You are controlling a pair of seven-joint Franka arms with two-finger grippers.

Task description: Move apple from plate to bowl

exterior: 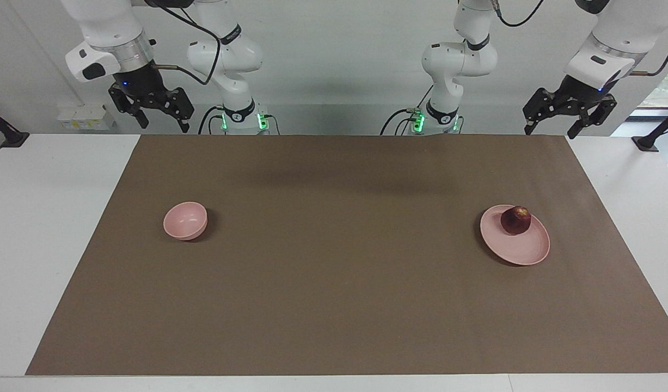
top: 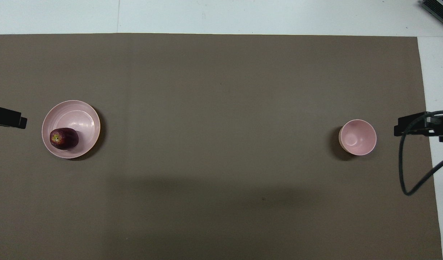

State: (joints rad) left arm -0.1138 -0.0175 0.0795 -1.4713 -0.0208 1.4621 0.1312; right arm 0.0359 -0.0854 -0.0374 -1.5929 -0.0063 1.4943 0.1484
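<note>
Pink plate (exterior: 521, 247) holds the apple (exterior: 516, 220); bowl (exterior: 185, 220) empty.

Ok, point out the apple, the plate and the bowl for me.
apple (exterior: 516, 220), facing view, middle of its dark red side.
plate (exterior: 521, 250), facing view, bare inner surface.
bowl (top: 357, 138), overhead view, inside wall.

facing view looks from high across the table (exterior: 61, 218) toward the robots; overhead looks steeply down; both share it.

Overhead view: black left gripper (top: 8, 119) and black right gripper (top: 423, 126), cut off at the frame's side edges; finger positions indiscernible.
</note>
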